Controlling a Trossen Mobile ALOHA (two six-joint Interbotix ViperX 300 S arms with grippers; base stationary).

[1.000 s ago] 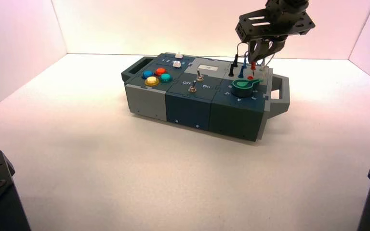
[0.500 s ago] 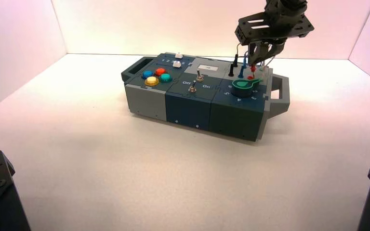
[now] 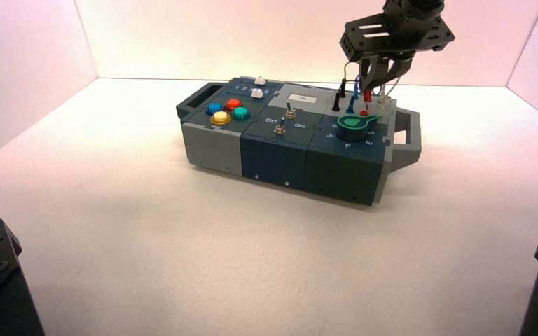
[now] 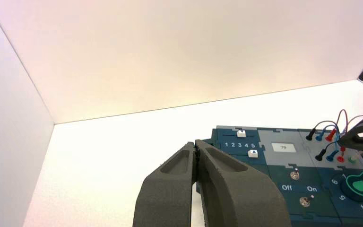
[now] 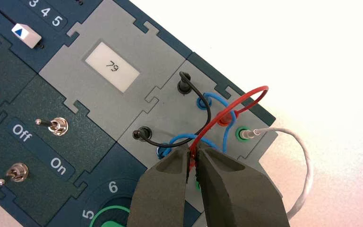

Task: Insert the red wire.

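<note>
Red and flexible, the thin looped wire point(image 5: 237, 104) had one end in the red socket near the box's far edge, beside the blue and black leads. Its other plug point(image 3: 368, 96) was in the closed fingers of the right gripper point(image 5: 192, 153), above the near red socket point(image 3: 364, 113), towards the box's right end. The left gripper point(image 4: 196, 143) waited with fingers closed, left of the box.

The wire looked very light and springy; its arc could push the plug to one side. The plug seemed smooth and rather stiff, so it could turn if it was pinched loosely. The best place to hold was the plug's body, upright, and not the soft cable, which would probably bend under pushing.
</note>
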